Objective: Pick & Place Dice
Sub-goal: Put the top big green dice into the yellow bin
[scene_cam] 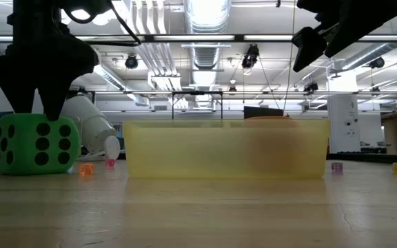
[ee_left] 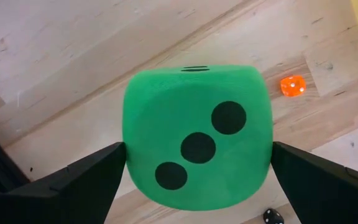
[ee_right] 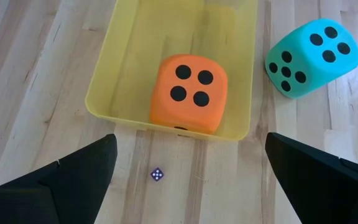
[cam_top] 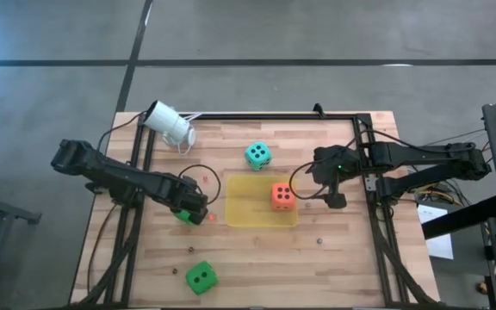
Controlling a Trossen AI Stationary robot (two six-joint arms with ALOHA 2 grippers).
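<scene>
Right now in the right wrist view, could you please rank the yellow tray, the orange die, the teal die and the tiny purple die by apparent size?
1. Yellow tray, largest.
2. Orange die and teal die: they look alike, and differing nearness to the camera makes ranking unsure.
3. Tiny purple die, smallest.

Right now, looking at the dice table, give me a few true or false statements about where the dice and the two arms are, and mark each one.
1. The orange-red die lies inside the yellow tray. True.
2. The teal die is in the tray as well. False: it sits on the wood outside the tray.
3. The left gripper has its fingers open on either side of a green die. True.
4. The right gripper is carrying a die. False: its fingers are open and hold nothing, beside the tray.
5. Both green dice are under the left arm. False: the second green die lies alone near the table's front edge.
</scene>
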